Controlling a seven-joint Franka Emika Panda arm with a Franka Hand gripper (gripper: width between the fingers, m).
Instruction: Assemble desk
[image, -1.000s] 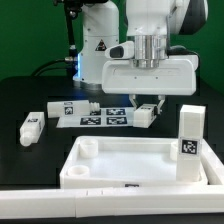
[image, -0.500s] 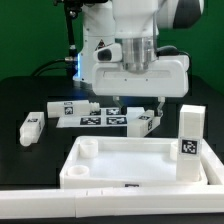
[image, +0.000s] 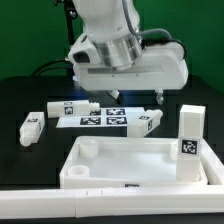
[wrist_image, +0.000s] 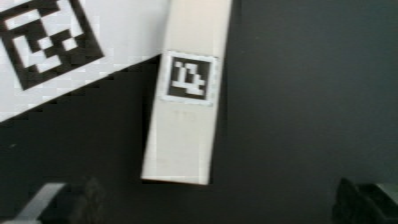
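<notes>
The fingers (wrist_image: 54, 202) are wide open and hold nothing. A flat leg (wrist_image: 187, 110) lies under them at the edge of the marker board (wrist_image: 128, 30). An upright leg (image: 189, 140) stands in the top (image: 110, 178).

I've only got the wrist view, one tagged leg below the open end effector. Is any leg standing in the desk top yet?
Observer: Yes, an upright leg stands in the desk top's corner on the exterior view's right.
Operator: Other loose legs?
Observer: Two lie on the table toward the exterior view's left: the outer leg alone, the inner leg beside the marker board.
Operator: And my leg?
Observer: Your tagged leg lies at the marker board's opposite end, beyond the desk top's far rim.
</notes>
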